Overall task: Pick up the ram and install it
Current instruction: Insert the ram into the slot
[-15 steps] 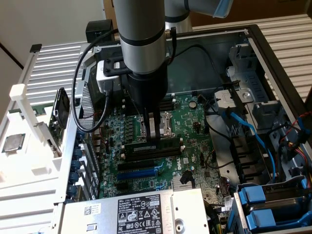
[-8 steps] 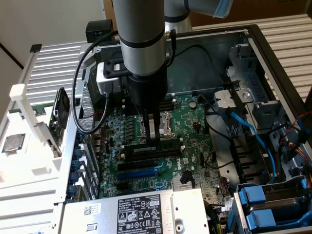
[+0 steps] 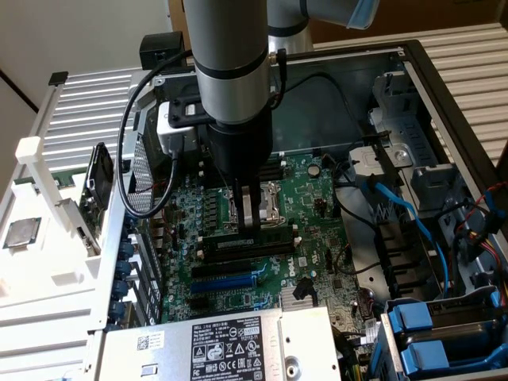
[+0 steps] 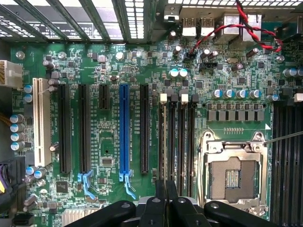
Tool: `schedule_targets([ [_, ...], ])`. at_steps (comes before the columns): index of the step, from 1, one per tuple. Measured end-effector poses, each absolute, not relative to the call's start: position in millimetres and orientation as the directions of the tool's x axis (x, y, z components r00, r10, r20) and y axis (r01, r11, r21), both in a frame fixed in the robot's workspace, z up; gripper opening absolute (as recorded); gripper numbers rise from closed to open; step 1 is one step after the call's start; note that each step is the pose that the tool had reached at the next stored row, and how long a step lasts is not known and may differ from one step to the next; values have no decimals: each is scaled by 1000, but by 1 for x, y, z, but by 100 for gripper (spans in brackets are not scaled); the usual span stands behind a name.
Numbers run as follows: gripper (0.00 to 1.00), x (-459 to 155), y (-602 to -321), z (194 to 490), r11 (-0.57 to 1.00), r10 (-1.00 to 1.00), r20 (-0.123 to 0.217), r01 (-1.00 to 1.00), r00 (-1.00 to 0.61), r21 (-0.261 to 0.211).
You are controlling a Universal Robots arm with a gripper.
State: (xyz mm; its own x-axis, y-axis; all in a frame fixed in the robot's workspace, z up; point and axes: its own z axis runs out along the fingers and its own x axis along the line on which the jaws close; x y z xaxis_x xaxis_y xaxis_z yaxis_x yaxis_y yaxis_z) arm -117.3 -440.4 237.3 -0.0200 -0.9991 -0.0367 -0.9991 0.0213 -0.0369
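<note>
Dark-green ram (image 3: 252,236) at the memory slots (image 4: 182,142), install step seemingly in hand
End effector (image 3: 248,221) pinches the ram's top edge, fingers nearly together, stick upright just beside the CPU socket (image 3: 270,202) mid-motherboard (image 3: 317,230); seating likely calls for a straight, even downward push until it sits home

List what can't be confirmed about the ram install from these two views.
- Exterior view: the gripper covers the middle of the ram, so full seating can't be judged.
- Exterior view: the white end clips are too small to read as latched or open.
- Wrist view: the gripper's black links hide the near ends of the memory slots and part of the CPU socket.
- Exterior view: the power supply label is cut by the frame edge.
</note>
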Motion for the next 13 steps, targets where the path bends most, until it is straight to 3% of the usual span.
schedule_targets([
  [13,12,-116,-441,237,23,-999,-37,-999,-22,-37],
])
